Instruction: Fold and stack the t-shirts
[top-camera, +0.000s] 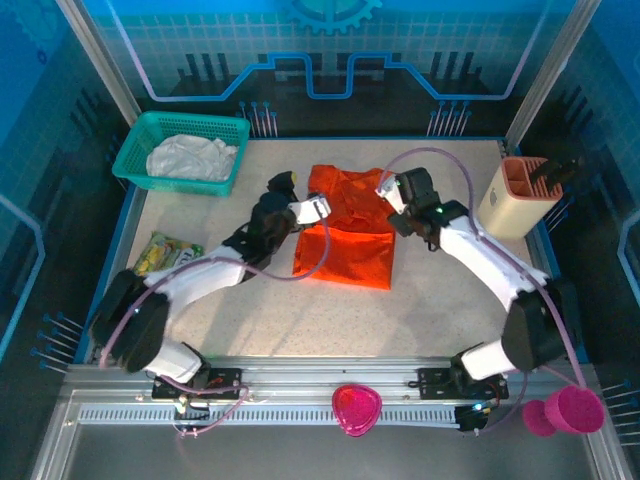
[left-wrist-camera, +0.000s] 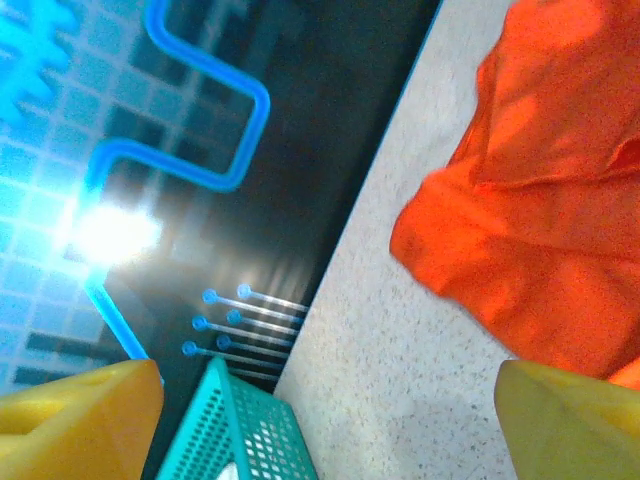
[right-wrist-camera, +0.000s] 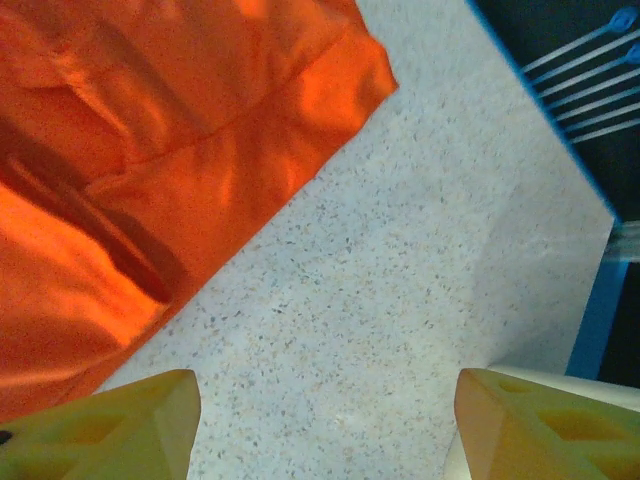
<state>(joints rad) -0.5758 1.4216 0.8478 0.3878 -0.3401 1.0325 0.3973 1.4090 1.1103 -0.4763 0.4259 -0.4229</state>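
Note:
The orange t-shirt (top-camera: 345, 228) lies partly folded at the table's middle, its upper part rumpled. The white t-shirt (top-camera: 190, 157) is bunched inside the teal basket. My left gripper (top-camera: 300, 195) hovers at the orange shirt's upper left edge. In the left wrist view it (left-wrist-camera: 330, 425) is open over bare table, with the orange shirt (left-wrist-camera: 540, 200) to its right. My right gripper (top-camera: 392, 192) sits at the shirt's upper right edge. In the right wrist view it (right-wrist-camera: 325, 430) is open over bare table, and the orange shirt (right-wrist-camera: 150, 150) lies to its upper left.
The teal mesh basket (top-camera: 140, 140) stands at the back left and its corner (left-wrist-camera: 240, 440) shows in the left wrist view. A beige caddy (top-camera: 520, 195) stands at the right edge. A snack packet (top-camera: 165, 252) lies at the left. Pink objects (top-camera: 357, 408) rest on the front rail.

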